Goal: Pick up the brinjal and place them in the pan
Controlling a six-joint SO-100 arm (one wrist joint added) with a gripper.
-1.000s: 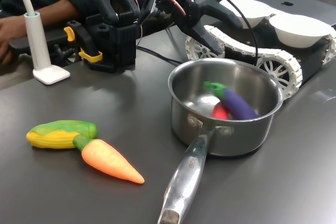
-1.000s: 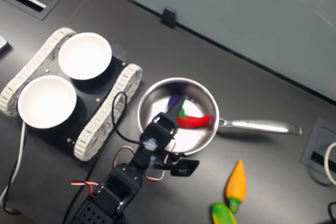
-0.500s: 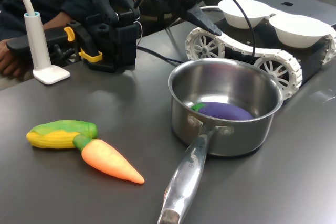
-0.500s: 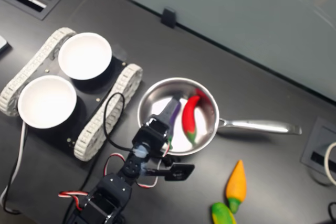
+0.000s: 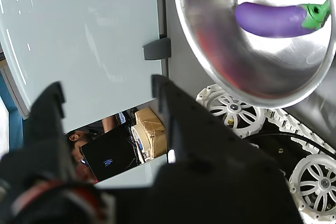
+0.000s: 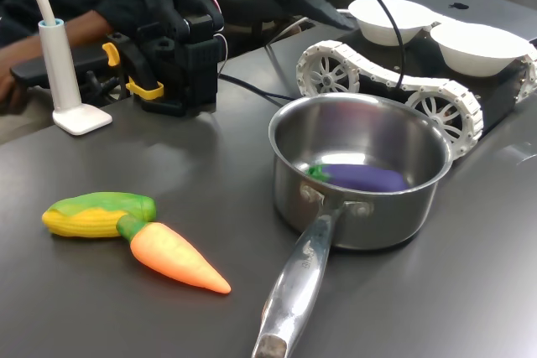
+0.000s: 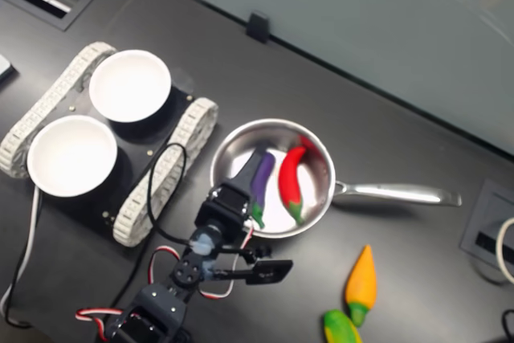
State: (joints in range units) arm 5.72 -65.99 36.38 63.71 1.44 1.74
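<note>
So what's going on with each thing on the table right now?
Brinjal: lying flat inside the pan.
Red chilli: in the pan, beside the brinjal.
Pan: upright.
Carrot: on the table, outside the pan.
Corn: next to the carrot.
White bowls: empty.
Gripper: open, holding nothing.

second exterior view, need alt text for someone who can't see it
From above, a steel pan on a dark table holds a purple brinjal beside a red chilli, with the open gripper reaching over its rim. Two white bowls sit on a tracked rover, and a carrot lies below the pan's handle.
</note>
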